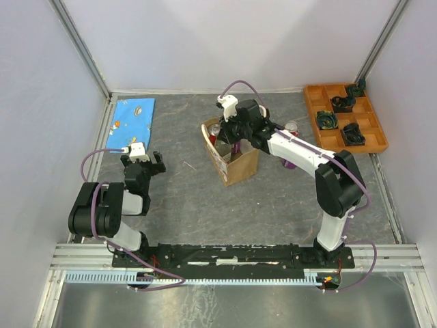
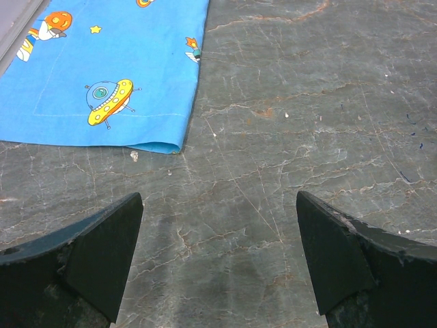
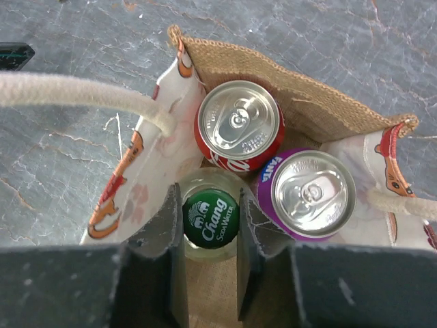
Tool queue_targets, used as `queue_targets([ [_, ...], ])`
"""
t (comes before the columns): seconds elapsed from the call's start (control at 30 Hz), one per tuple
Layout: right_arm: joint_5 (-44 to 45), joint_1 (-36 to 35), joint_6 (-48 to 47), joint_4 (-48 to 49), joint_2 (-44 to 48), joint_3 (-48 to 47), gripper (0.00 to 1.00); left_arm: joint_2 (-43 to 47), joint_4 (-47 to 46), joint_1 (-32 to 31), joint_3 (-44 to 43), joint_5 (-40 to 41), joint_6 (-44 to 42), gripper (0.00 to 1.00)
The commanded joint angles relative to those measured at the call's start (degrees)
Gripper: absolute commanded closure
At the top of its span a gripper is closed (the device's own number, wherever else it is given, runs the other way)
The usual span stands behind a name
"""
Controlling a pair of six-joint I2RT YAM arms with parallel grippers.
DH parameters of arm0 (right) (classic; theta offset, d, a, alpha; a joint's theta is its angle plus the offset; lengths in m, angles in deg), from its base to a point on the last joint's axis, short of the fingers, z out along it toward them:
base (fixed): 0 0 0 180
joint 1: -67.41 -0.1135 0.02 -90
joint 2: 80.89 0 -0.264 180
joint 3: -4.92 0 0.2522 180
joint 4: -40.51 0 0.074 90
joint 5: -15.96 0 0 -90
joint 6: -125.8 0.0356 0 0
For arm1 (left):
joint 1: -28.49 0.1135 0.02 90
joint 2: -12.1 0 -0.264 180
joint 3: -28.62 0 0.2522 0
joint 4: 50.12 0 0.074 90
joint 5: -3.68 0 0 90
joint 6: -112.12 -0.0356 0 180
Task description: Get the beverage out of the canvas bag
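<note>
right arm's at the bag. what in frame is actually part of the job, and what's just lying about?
Job:
- canvas bag
- Chang bottle, red can and purple can inside it
- right gripper, jaws on the bottle's cap

Lying about:
- blue cloth
- orange tray
- two loose cans outside the bag
- left gripper, open, holding nothing
</note>
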Motion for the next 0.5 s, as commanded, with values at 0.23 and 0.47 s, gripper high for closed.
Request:
queue_targets([
  [0.23,0.79,-0.19,2.12,1.12,0.41,-4.30,1.00,0.55,-1.91,-0.22,-1.14,0.66,-2.50,0.01],
  [0.47,-1.41,-0.36,3.87,1.05,3.82,-9.77,1.00,0.58,-1.93,-0.22,-1.12,0.61,-2.50,0.01],
])
